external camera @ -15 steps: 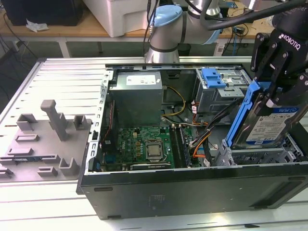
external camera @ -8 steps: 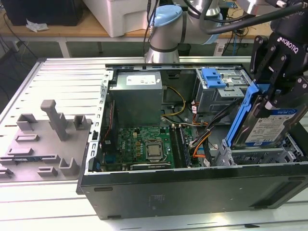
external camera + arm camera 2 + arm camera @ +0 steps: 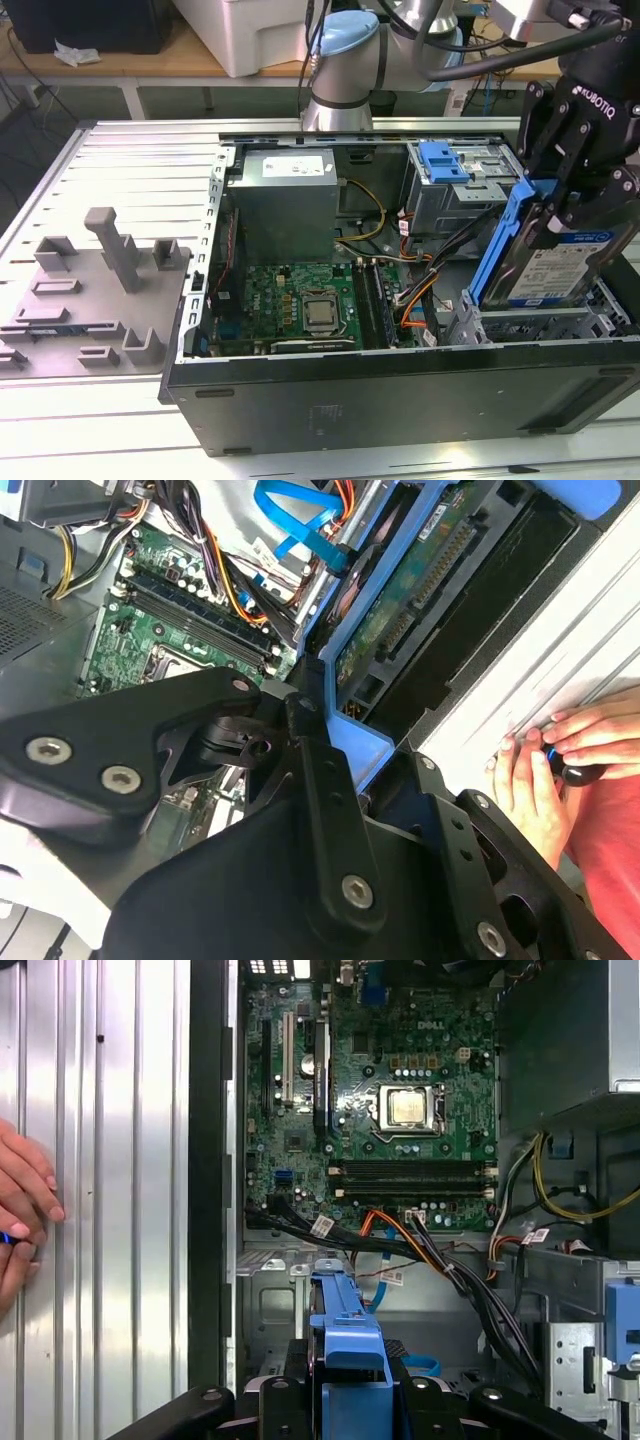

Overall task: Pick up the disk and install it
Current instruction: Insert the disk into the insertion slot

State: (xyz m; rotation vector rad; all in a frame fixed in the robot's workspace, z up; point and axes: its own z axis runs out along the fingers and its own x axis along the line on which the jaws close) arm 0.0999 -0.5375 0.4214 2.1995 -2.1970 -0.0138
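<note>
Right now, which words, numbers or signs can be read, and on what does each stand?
On the disk: label print too small to read.
On the power supply: label print too small to read.
On the gripper: white maker's lettering, not quoted.
On the motherboard: white maker's mark, not quoted.

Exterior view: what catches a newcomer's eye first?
The gripper, at the exterior view's right, shut on the blue-framed disk, tilted over the open computer case. Then the green motherboard inside it, and a person's hand on the table beside the case in the second wrist view.
</note>
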